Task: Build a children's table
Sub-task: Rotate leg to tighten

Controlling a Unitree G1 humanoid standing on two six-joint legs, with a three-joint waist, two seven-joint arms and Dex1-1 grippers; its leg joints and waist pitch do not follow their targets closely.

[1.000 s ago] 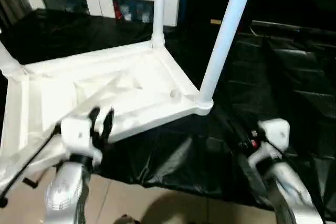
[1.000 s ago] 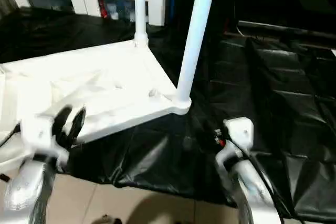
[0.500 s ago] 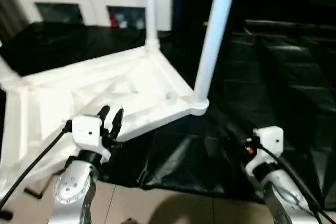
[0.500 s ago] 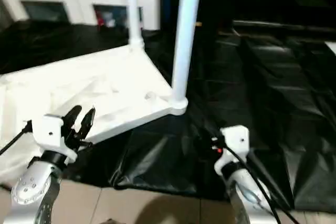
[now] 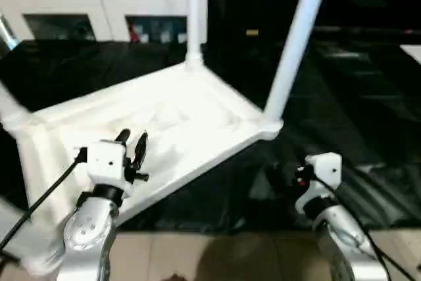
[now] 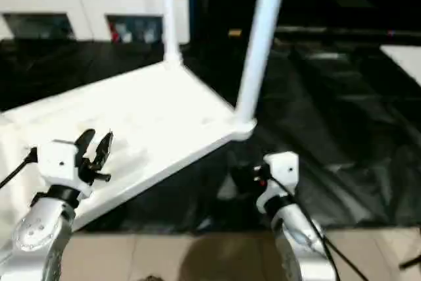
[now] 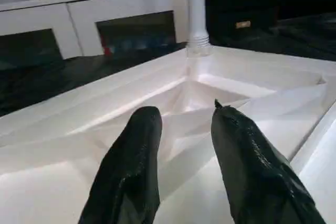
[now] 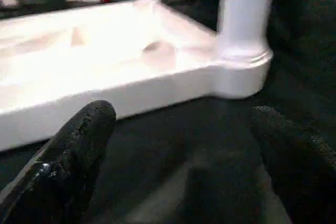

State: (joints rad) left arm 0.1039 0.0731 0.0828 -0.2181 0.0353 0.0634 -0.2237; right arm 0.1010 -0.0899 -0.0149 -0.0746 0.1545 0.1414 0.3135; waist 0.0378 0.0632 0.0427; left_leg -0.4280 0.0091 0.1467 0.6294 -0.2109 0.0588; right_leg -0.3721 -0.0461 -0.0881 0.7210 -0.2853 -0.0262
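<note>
— Progress on the assembly?

— Tabletop (image 5: pixel 164 120) lies upside down on the black sheet (image 5: pixel 342 129), underside up. Two legs are seated in corner sockets: the far leg (image 5: pixel 193 11) and the near-right leg (image 5: pixel 296 37), both upright. At the left edge a further white part rises from the corner; whether it is a seated leg I cannot tell. My judgement: at least half done, with the left-side corners and the final turning-over still to confirm.

— Left hand?

— Left gripper (image 5: pixel 132 146) hovers over the tabletop's near-left area, fingers partly apart, holding nothing. In its wrist view the fingers (image 7: pixel 136 156) point across the ribbed underside toward the far leg.

— Right hand?

— Right gripper (image 8: pixel 173 156) is spread wide and empty, over the black sheet just short of the near-right leg's socket (image 8: pixel 239 72) — near, not touching.
</note>
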